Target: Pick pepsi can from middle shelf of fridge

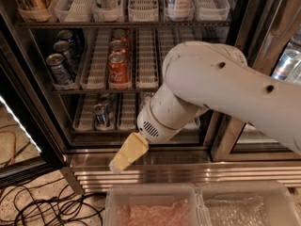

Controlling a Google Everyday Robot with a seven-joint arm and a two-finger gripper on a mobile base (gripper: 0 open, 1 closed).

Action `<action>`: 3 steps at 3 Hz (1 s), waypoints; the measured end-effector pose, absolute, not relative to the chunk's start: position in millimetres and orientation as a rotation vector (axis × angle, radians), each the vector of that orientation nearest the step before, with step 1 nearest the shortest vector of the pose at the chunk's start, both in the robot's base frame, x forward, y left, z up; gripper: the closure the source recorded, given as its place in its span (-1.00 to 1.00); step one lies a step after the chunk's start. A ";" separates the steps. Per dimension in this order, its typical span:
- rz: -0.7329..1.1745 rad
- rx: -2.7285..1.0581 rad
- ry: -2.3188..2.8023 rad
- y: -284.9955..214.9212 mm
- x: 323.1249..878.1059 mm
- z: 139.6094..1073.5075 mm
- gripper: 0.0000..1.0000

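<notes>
The fridge point(155, 174) stands open ahead. Its middle shelf point(96, 89) is a dark wire rack with white slotted lanes. Three dark blue pepsi cans stand in the leftmost lane, the front one point(59, 69) at the lane's near end. Red cola cans point(118, 70) fill a lane further right. My gripper point(125, 153), yellowish and pointing down-left, hangs in front of the ribbed steel base, below the bottom shelf and well down-right of the pepsi cans. It holds nothing. My white arm point(221, 86) hides the right part of the middle and bottom shelves.
The top rack point(141, 13) holds bottles and tall cans. Small dark cans point(100, 116) stand on the lower shelf. Two clear plastic bins point(155, 204) sit at the bottom. Black cables point(42, 206) lie on the floor at left. A closed glass door point(282, 65) is at right.
</notes>
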State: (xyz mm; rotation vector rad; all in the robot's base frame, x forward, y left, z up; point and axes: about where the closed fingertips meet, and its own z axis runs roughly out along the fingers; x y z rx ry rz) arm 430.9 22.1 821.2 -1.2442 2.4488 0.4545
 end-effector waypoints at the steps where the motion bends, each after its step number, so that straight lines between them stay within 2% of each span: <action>1: 0.433 -1.246 2.454 25.4 430.2 820.3 -1.00; 2: 0.448 -1.214 2.475 58.2 432.0 788.3 -1.00; 3: 0.453 -1.068 2.436 93.0 466.2 771.7 -1.00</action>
